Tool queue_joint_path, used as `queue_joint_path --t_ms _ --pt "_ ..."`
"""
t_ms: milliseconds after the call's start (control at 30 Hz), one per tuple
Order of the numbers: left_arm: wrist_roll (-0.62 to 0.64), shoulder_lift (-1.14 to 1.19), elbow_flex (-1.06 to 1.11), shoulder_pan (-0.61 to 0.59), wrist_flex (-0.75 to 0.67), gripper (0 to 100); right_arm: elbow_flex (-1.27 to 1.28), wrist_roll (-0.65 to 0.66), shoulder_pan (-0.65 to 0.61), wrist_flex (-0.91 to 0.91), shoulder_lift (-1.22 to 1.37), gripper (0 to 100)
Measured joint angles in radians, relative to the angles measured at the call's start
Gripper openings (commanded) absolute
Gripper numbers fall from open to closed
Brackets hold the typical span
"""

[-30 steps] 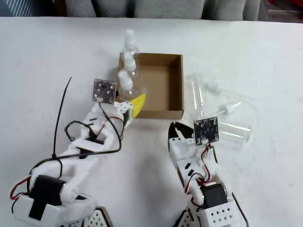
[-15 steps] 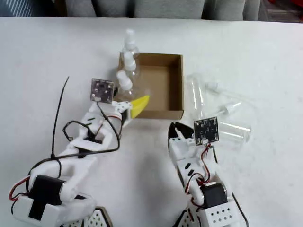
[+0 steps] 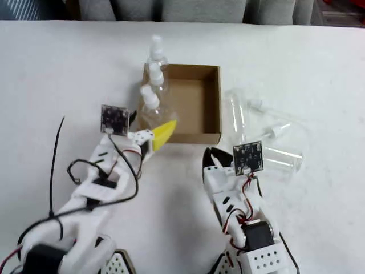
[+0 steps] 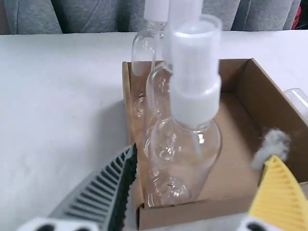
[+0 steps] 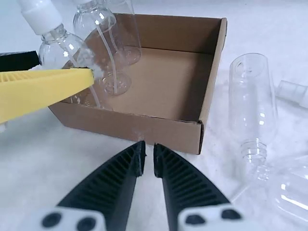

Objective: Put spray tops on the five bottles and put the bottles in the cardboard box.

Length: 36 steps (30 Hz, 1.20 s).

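Note:
The cardboard box [image 3: 211, 103] sits open at mid-table. Three clear bottles with white spray tops stand upright along its left wall; the nearest bottle [image 3: 151, 107] [image 4: 185, 144] is at the front left corner. My left gripper [image 3: 154, 129] [image 4: 195, 197] is open, its grey and yellow fingers [image 4: 272, 192] on either side of that bottle, just short of it. My right gripper [image 3: 212, 157] [image 5: 148, 161] is shut and empty, resting just in front of the box's front wall [image 5: 144, 127]. Two uncapped bottles [image 3: 236, 117] [image 3: 282, 157] lie right of the box.
Two loose spray tops [image 3: 256, 105] [image 3: 274, 131] lie among the lying bottles on the right. One lying bottle [image 5: 250, 106] is close to the box's right wall. The yellow finger [image 5: 43, 89] of the left gripper crosses the box's front left corner.
My left arm has drawn back toward the front left, away from the nearest bottle, which stays standing in the box. The right arm has not moved.

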Motion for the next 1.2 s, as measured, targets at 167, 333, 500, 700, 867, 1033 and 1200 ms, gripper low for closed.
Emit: queue_joint_path --t_ms 167,333,500,700,867,1033,1200 --pt "0.000 -0.215 0.003 -0.005 0.285 38 0.000 0.000 0.000 0.000 0.000 1.5" --pt "0.000 -0.443 0.003 -0.003 0.603 38 0.000 0.003 0.006 0.000 0.000 1.5" --pt "0.000 -0.655 0.063 0.008 0.839 38 0.000 0.003 0.026 0.000 0.000 1.5" --pt "0.000 -0.865 0.212 0.006 0.861 38 0.000 0.003 0.046 0.000 0.000 1.5" --pt "0.000 -1.007 0.287 0.006 0.936 38 0.000 0.005 0.153 0.023 0.000 1.6" --pt "0.000 -1.131 0.288 -0.063 1.111 38 0.000 0.008 0.301 0.037 0.000 1.7" --pt "-0.107 -1.192 0.288 -0.101 1.330 38 0.000 0.120 0.496 0.037 0.000 1.7"
